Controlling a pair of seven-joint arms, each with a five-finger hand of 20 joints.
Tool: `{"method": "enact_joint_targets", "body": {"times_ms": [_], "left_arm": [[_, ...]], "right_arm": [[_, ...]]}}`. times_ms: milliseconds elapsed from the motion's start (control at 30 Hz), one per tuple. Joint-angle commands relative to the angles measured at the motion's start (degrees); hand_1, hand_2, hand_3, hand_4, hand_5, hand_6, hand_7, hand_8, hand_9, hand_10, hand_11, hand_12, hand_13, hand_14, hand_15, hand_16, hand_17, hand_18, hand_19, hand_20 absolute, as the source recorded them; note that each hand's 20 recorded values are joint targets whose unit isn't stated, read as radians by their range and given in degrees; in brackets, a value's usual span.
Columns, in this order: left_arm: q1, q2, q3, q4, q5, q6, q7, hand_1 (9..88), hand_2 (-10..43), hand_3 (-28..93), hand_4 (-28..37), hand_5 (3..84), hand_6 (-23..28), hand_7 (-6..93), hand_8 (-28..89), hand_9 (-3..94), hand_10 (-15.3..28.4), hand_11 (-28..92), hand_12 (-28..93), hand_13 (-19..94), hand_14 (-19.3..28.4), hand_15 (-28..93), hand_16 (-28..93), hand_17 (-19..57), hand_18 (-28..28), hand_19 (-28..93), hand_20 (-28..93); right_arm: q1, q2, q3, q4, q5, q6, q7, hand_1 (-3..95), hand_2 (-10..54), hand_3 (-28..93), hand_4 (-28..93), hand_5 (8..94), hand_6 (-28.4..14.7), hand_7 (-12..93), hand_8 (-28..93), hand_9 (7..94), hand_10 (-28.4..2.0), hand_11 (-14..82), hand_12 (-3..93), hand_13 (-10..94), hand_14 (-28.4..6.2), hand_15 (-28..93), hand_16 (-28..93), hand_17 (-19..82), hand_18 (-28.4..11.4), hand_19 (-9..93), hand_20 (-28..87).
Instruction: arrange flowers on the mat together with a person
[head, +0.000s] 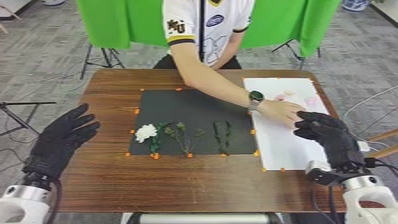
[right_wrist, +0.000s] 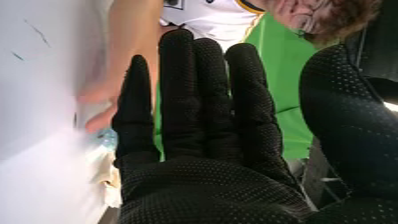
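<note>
Head view: on the brown counter (head: 178, 187) the dark mat (head: 158, 107) sits left of centre, the white sheet (head: 286, 147) to its right. Orange tabs (head: 155, 155) line the mat's edges, probably to hold it flat. The white flower (head: 146, 132) lies at the mat's lower left, with leafy stems (head: 181, 136) beside it and twisted greenery (head: 222, 137) farther right; spaced out like this, they look set to stay distinct. Pale pink flowers (head: 284, 95) lie on the sheet's upper part, likely a supply to pick from.

A person's hand (head: 281, 111) reaches over the sheet, close to the robot's right hand (right_wrist: 200, 187), which is released, its fingers straight and nothing grasped. At the left of the frame, the left hand (head: 60, 142) is released and empty too, seemingly waiting. Lettering marks the person's shirt sleeve (head: 179, 25); I leave it unread.
</note>
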Motion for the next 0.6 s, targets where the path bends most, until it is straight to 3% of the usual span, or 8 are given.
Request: {"method": "enact_joint_targets", "body": {"times_ms": [33,100,200,333,400,467,533,600], "left_arm": [[1.0,-0.85,-0.37,-0.07,0.32,0.38,0.07,26.6,0.4,71,-24.0,33.6,4.4,16.0,-8,29.9,12.8,20,20,25,15.7,33,2,-7.1,23.0,49,15],[0.8,-0.04,-0.51,0.00,-0.14,0.49,0.11,26.6,0.4,71,-24.0,33.6,4.4,16.1,-8,29.9,12.8,20,20,25,15.6,33,2,-7.1,23.1,49,15],[4.0,0.11,-2.73,-1.21,-0.28,2.61,0.88,26.6,0.4,71,-24.1,33.6,4.3,15.9,-8,29.9,12.8,20,20,25,15.6,33,2,-7.1,23.1,49,15],[5.3,-0.45,-4.44,-1.43,0.00,1.16,0.21,26.6,0.2,71,-24.0,33.4,4.2,15.9,-8,29.8,12.8,20,20,25,15.6,33,2,-7.1,23.1,49,16],[3.2,0.48,-3.43,-0.74,-0.19,1.20,0.97,26.6,0.2,71,-24.1,33.3,4.2,15.9,-8,29.8,12.8,20,20,25,15.6,33,2,-7.1,23.1,49,16],[2.2,1.01,-3.75,-0.59,0.02,0.70,0.25,26.6,0.2,71,-24.1,33.3,4.2,15.9,-8,29.8,12.8,20,20,25,15.6,33,2,-7.1,23.1,49,16],[3.4,1.59,-4.22,-0.78,-0.57,1.15,0.38,26.6,0.2,71,-24.1,33.3,4.2,15.9,-8,29.8,12.8,20,20,25,15.6,33,2,-7.1,23.1,49,16],[3.5,0.49,-4.27,-0.70,-0.36,0.73,0.05,26.6,0.2,71,-24.1,33.3,4.2,15.8,-8,29.8,12.8,20,20,25,15.6,33,2,-7.1,23.2,49,16]], "right_arm": [[-0.1,-1.2,-0.4,0.1,-0.8,-0.9,0.8,29.3,-4.7,85,-22,51.5,-1.2,30,-14,53.7,-12.8,29.3,26.9,47,-10.2,48,24,16,-19.0,56,37],[-0.1,-1.7,-0.1,-0.2,-0.9,-0.1,0.1,29.1,-4.7,85,-22,51.6,-1.2,30,-14,53.8,-12.8,29.2,26.9,47,-10.1,48,24,16,-19.0,56,37],[1.2,-1.9,-1.0,0.5,-1.1,-0.5,0.4,29.0,-4.8,85,-22,51.5,-1.2,30,-14,53.8,-12.8,29.2,26.9,47,-10.2,48,24,16,-18.9,56,36],[1.0,-1.9,-1.6,0.4,-1.3,-0.1,0.7,29.2,-4.6,85,-22,51.5,-1.1,30,-14,53.9,-12.8,29.3,26.9,47,-10.2,48,24,16,-19.0,55,36],[1.0,-2.0,-1.4,0.3,-1.4,0.4,0.1,29.2,-4.7,85,-22,51.5,-1.1,30,-14,53.9,-12.8,29.3,26.9,47,-10.2,48,24,16,-19.0,56,36],[1.5,-1.9,-1.7,0.4,-1.4,0.1,0.0,29.2,-4.7,85,-22,51.5,-1.1,30,-14,53.9,-12.8,29.3,26.9,47,-10.2,48,24,16,-19.0,56,36],[2.2,-1.4,-2.4,0.9,-2.0,-0.5,0.6,29.3,-4.7,85,-22,51.6,-1.1,30,-14,53.9,-12.8,29.3,26.9,47,-10.2,48,24,16,-19.0,56,36],[2.3,-1.7,-2.7,1.0,-2.3,-1.1,0.5,29.3,-4.7,85,-22,51.6,-1.1,30,-14,53.9,-12.8,29.3,26.9,47,-10.1,48,24,16,-19.0,55,36]]}}
